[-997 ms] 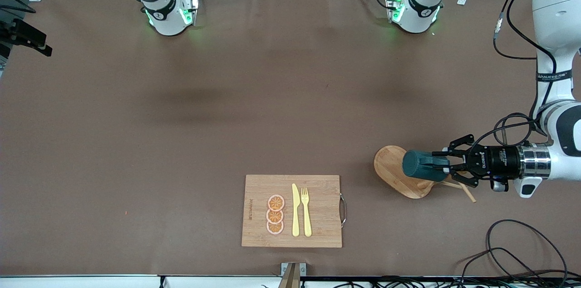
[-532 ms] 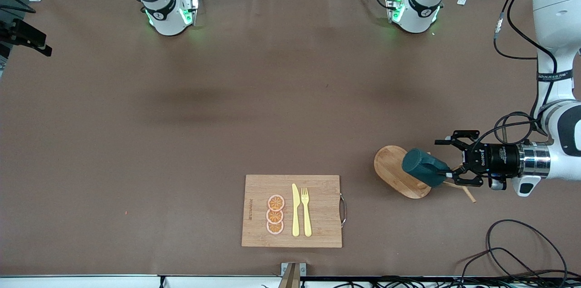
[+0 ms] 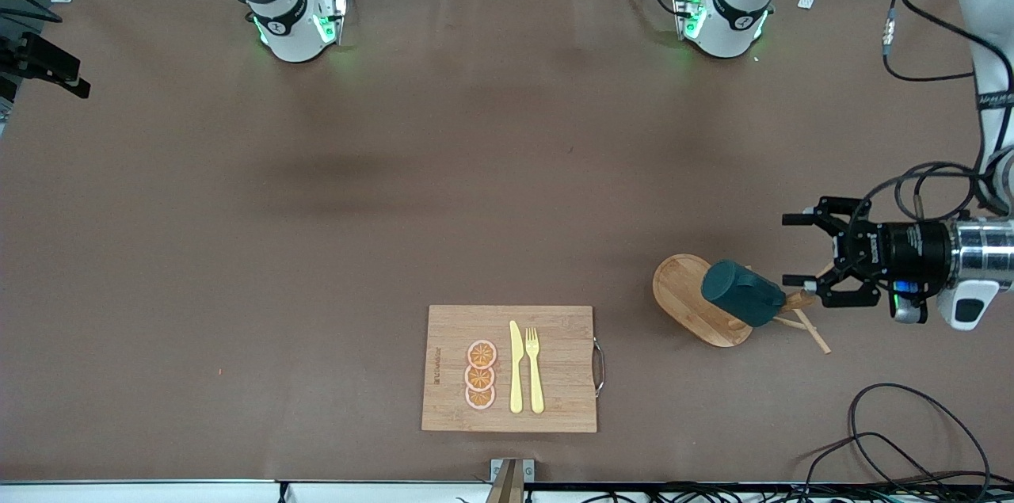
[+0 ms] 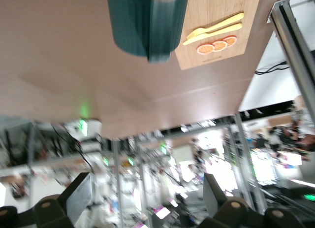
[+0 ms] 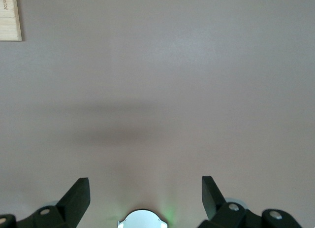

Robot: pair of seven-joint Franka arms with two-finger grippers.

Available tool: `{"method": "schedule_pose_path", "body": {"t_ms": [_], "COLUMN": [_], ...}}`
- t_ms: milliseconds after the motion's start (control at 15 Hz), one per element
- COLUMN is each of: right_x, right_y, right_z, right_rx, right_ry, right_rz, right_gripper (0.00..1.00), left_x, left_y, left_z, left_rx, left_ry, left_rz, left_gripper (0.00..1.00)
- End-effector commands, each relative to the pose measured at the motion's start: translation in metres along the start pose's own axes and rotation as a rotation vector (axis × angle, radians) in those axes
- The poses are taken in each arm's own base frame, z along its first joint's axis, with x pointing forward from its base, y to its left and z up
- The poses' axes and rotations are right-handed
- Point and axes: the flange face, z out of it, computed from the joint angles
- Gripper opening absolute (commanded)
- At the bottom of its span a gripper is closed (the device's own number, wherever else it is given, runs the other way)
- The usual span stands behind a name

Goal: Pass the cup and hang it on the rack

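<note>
The cup (image 3: 742,293) hangs tilted on the rack (image 3: 695,310), over the end of the oval base toward the left arm's end of the table, its closed bottom pointing up and away from the left gripper (image 3: 798,249). Its long axis runs roughly in line with that gripper's reach. The left gripper sits just beside the cup, clear of it, fingers spread wide and holding nothing. Judging by this, the hang looks done and a straight pull-back is what remains. The right gripper (image 5: 145,188) waits with fingers apart over bare table (image 3: 317,249), well apart from the rack. A cutting board (image 3: 511,368) lies near the rack.
</note>
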Motion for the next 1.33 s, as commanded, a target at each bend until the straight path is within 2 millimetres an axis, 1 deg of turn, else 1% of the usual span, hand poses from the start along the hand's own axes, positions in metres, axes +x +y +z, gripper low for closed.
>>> {"method": "schedule_pose_path", "body": {"t_ms": [0,133,266,399,465,665,731,798,864,997,1063,1196,1263], "right_x": [-0.007,-0.007,-0.007,-0.007,-0.007,-0.007,-0.007,-0.007,-0.007,-0.007,-0.007,-0.007,-0.007], "right_y": [0.000,0.000,0.000,-0.001,0.000,0.001,0.000,0.000,0.000,0.000,0.000,0.001,0.001], "right_z": [-0.004,-0.004,-0.005,-0.005,-0.005,-0.004,-0.004,-0.003,-0.005,-0.004,-0.003,-0.003,-0.003], "right_rx": [-0.019,-0.019,-0.031,-0.032,-0.032,-0.031,-0.031,-0.031,-0.032,-0.032,-0.031,-0.030,-0.030], "right_ry": [0.003,0.003,0.002,0.002,0.002,0.000,0.000,-0.001,0.002,0.000,-0.001,-0.001,-0.001], "right_rz": [-0.013,-0.014,-0.014,-0.018,-0.015,-0.014,-0.015,-0.015,-0.015,-0.015,-0.015,-0.014,-0.014], "right_gripper": [1.00,1.00,1.00,1.00,1.00,1.00,1.00,1.00,1.00,1.00,1.00,1.00,1.00], "left_x": [-0.034,-0.051,-0.065,-0.086,-0.095,-0.113,-0.116,-0.118,-0.116,-0.121,-0.124,-0.144,-0.154], "left_y": [-0.006,-0.002,0.005,0.010,0.014,0.023,0.025,0.026,0.025,0.024,0.023,0.016,0.012], "left_z": [-0.001,0.004,0.023,0.037,0.052,0.094,0.104,0.108,0.106,0.095,0.083,0.054,0.043], "left_rx": [0.084,0.133,0.204,0.263,0.307,0.455,0.501,0.539,0.583,0.669,0.700,0.719,0.733], "left_ry": [0.122,0.212,0.299,0.418,0.491,0.703,0.768,0.811,0.840,0.867,0.887,0.905,0.907], "left_rz": [0.163,0.234,0.270,0.319,0.350,0.440,0.468,0.496,0.533,0.653,0.695,0.781,0.830], "left_gripper": [1.00,1.00,1.00,1.00,1.00,1.00,1.00,1.00,1.00,1.00,1.00,1.00,1.00]}}
